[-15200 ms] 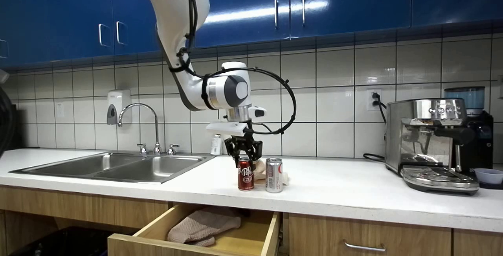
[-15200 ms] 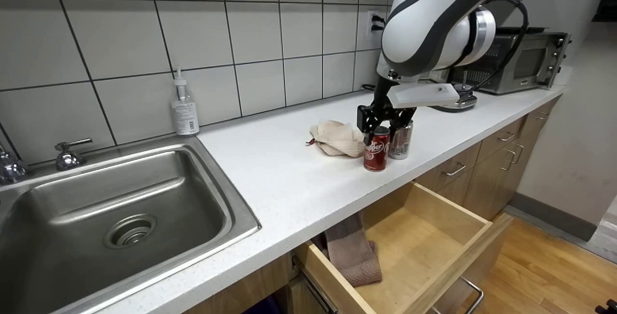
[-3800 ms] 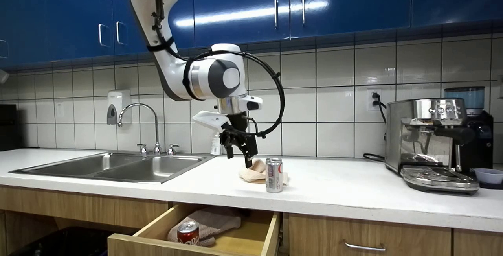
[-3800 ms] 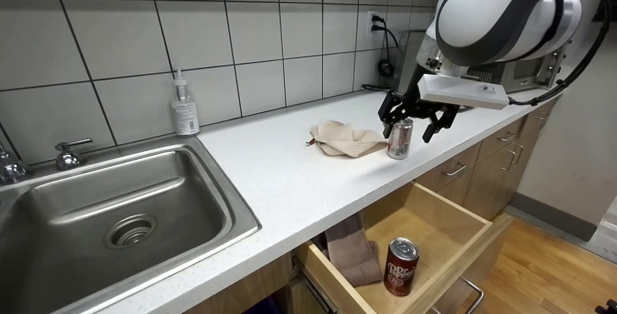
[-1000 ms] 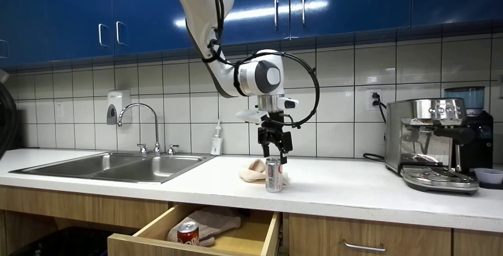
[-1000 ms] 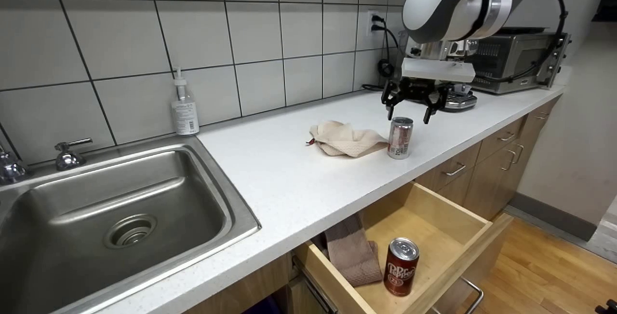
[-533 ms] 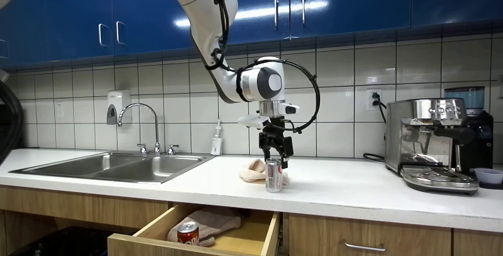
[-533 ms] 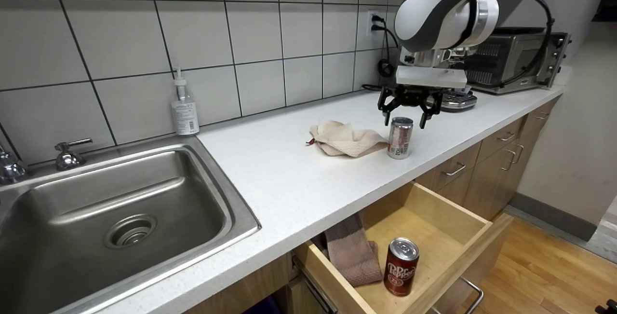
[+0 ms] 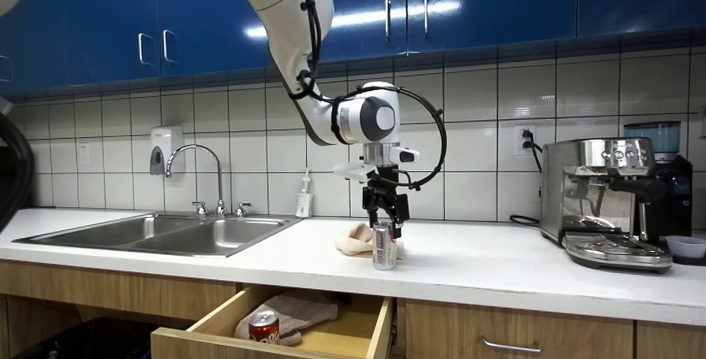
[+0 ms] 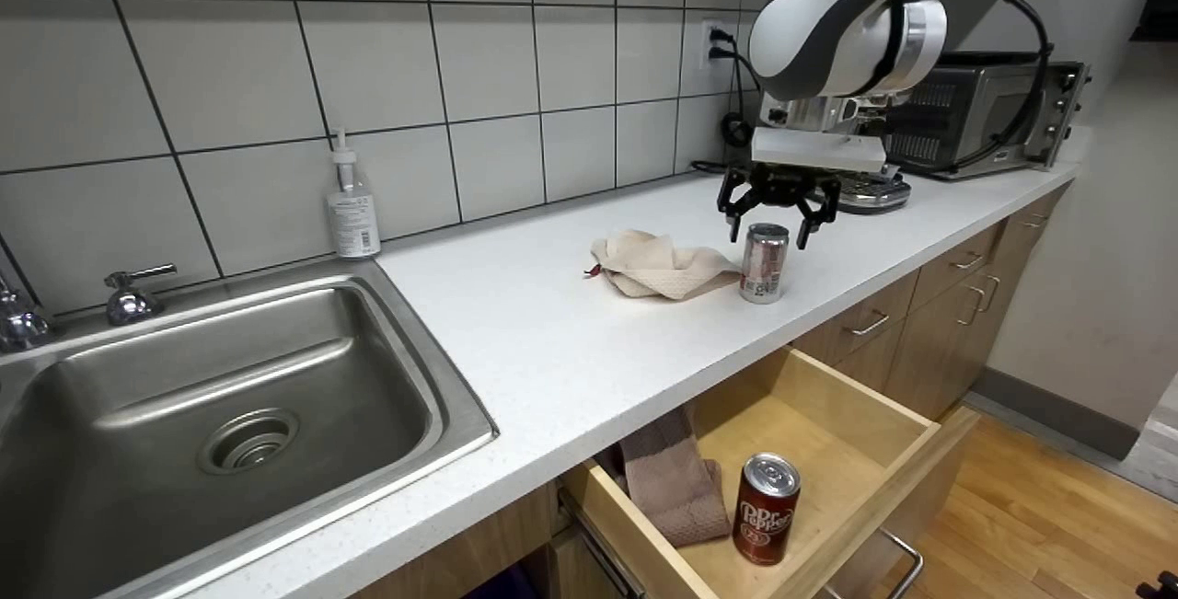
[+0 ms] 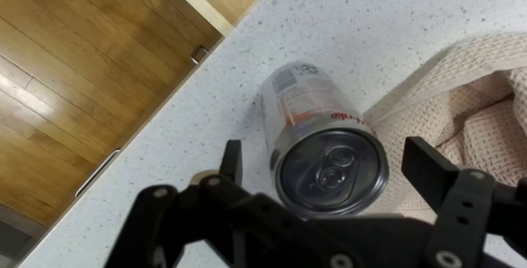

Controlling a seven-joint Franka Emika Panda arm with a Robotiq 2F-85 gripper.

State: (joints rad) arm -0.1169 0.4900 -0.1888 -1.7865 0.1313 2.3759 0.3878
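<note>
Nearer the silver can point(image 10: 764, 266) than a second ago, the robot arm point(image 9: 292, 22) is what has shifted; all else appears unmoved. Beneath that can spreads the white counter point(image 10: 515, 332), and lower than the can the wooden drawer point(image 10: 810, 433) stands pulled out. Just beside the silver can lies a cream cloth point(image 10: 658, 270) (whether they touch, I can't make out). Above the can hangs the gripper point(image 10: 769, 236), fingers point(image 11: 428, 171) wide apart to either side of the rim in the wrist view, holding nothing. Well below the silver can, inside the drawer, stands the red can point(image 10: 766, 512). Lining up over the upright silver can seems the step in hand; the next move calls for a short, straight descent, then closing.
</note>
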